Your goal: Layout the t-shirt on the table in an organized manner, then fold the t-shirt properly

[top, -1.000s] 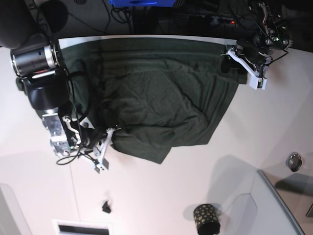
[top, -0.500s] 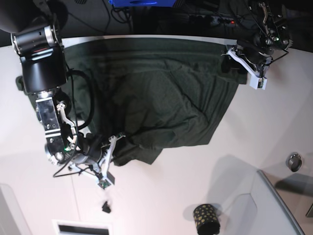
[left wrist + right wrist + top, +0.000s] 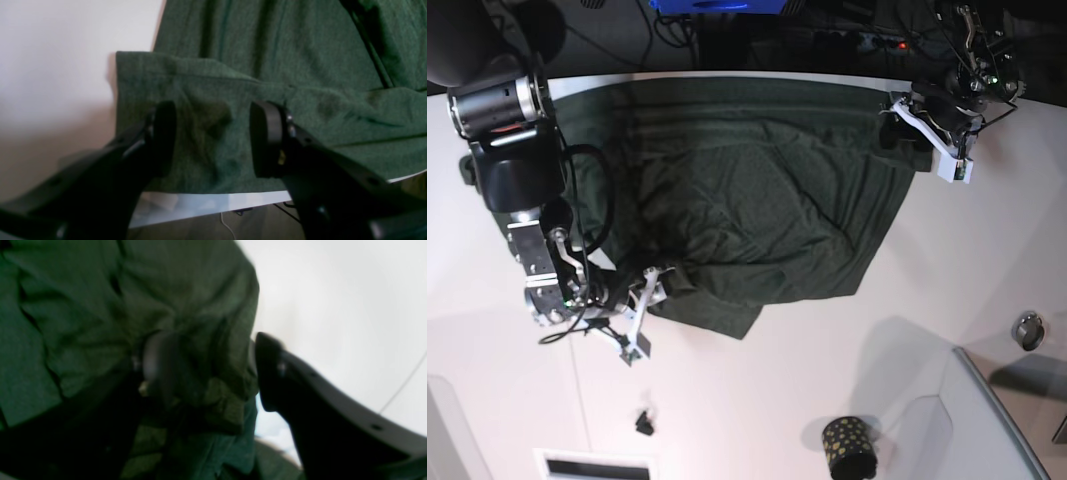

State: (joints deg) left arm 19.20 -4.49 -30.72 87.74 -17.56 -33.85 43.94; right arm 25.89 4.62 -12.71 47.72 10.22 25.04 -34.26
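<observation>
T-shirt: the dark green t-shirt [image 3: 747,210] lay spread over the far half of the white table [image 3: 827,400], its top edge along the table's far rim, rumpled through the middle, with a loose flap pointing toward the near side.

Left end effector: the left end effector [image 3: 213,136] sat at the far corner of the cloth, on the right of the base view [image 3: 924,128]. Its two black fingers [image 3: 163,133] stood apart with the fabric's corner lying flat between them, released rather than pinching. The table's edge showed just beyond that corner.

Right end effector: the right end effector [image 3: 206,373] was at the near left hem of the shirt, seen in the base view at [image 3: 649,290]. Its fingers straddled a bunched fold of cloth; the picture was blurred, and I could not tell whether they were pressing the fold or had let it go.

Other things: a small black cup with gold dots [image 3: 849,448] stood on the near side, well apart from the shirt, beside a grey raised panel [image 3: 987,420]. A little black piece [image 3: 643,424] lay on the table near the right arm.
</observation>
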